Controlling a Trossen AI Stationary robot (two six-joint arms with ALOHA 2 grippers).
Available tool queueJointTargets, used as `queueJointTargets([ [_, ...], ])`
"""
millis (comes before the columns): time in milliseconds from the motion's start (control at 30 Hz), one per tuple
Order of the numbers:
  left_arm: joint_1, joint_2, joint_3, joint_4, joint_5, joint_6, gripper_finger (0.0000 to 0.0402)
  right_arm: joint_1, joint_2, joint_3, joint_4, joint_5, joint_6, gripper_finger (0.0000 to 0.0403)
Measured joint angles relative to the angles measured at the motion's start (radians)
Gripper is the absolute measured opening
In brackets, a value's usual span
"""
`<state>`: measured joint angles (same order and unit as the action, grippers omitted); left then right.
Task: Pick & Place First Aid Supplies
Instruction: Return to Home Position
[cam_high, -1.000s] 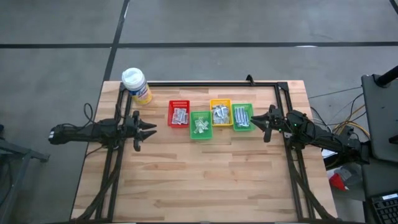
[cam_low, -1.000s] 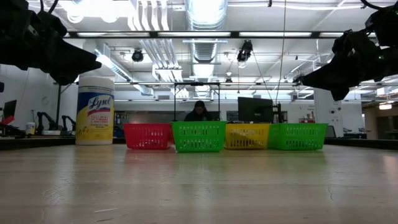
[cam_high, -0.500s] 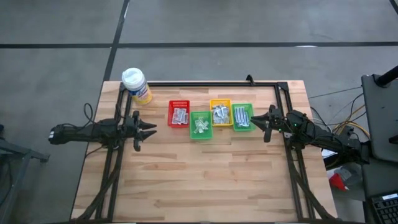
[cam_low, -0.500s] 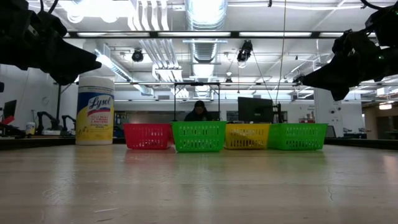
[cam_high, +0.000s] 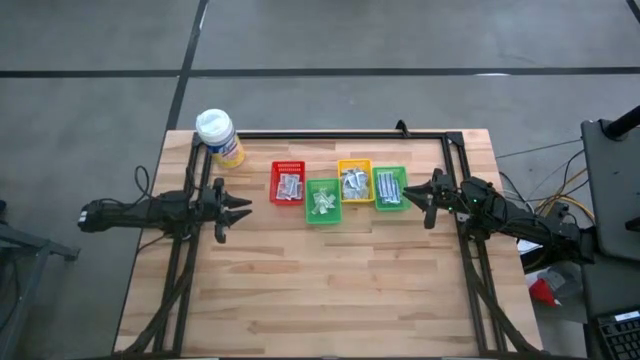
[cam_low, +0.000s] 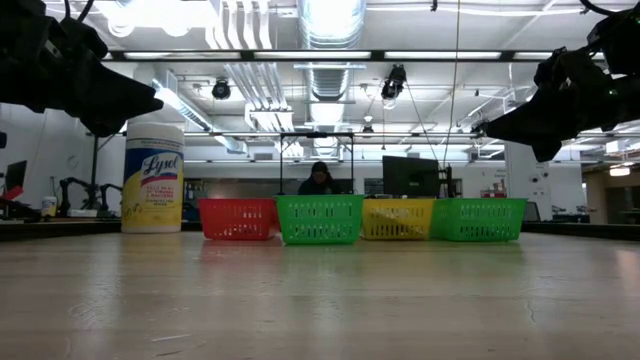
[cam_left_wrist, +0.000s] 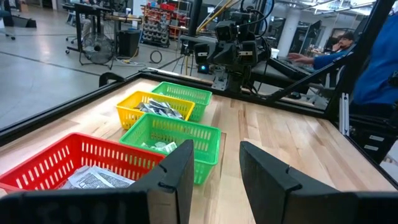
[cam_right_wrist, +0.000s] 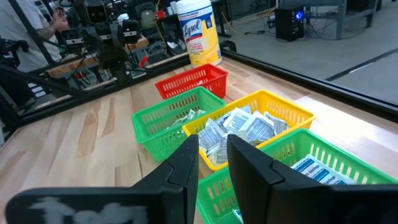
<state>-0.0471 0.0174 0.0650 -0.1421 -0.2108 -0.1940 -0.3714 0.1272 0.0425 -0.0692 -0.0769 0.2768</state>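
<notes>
Left gripper (cam_high: 236, 210): fingers apart, nothing between them; at left centre of the high view, raised off the table (cam_high: 330, 300), aimed toward the frame's middle.

Right gripper (cam_high: 420, 197): fingers slightly apart, empty; at right centre of the high view, tips just beside the right-hand green basket (cam_high: 390, 169).

First aid supplies (cam_high: 289, 187): all visible packets sorted into four bins in a row at upper centre. Pale printed packs in the red basket (cam_high: 288, 164), greenish sachets in the middle green basket (cam_high: 322, 221), silvery wrappers in the yellow basket (cam_high: 355, 162), blue-striped strips in the right-hand green basket. No loose packet seen on the bare wood.

Also present: yellow wipes canister (cam_high: 219, 137) at upper left of the table, close to the left gripper; a seated person (cam_low: 320, 178) far behind the bins in the low view.

Judged stage: sorting apparently complete, arms parked or nearly so.

Hazards from here:
- Clipping the right-hand green basket, given the right gripper's closeness; cause, any low or forward swing while settling.
- Shoving or tipping a light bin and spilling sorted packets; cause, the same contact against unfixed plastic.
- Knocking the middle green basket, set forward of its row; cause, a low left-arm sweep toward centre.
- Canister risk slight.
</notes>
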Motion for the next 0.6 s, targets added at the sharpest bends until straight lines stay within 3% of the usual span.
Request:
queueJointTargets([
  [600,0.0,0.0,0.0,0.0,0.0,0.0,0.0124,0.0,0.0,0.0,0.0,0.0,0.0,0.0079],
])
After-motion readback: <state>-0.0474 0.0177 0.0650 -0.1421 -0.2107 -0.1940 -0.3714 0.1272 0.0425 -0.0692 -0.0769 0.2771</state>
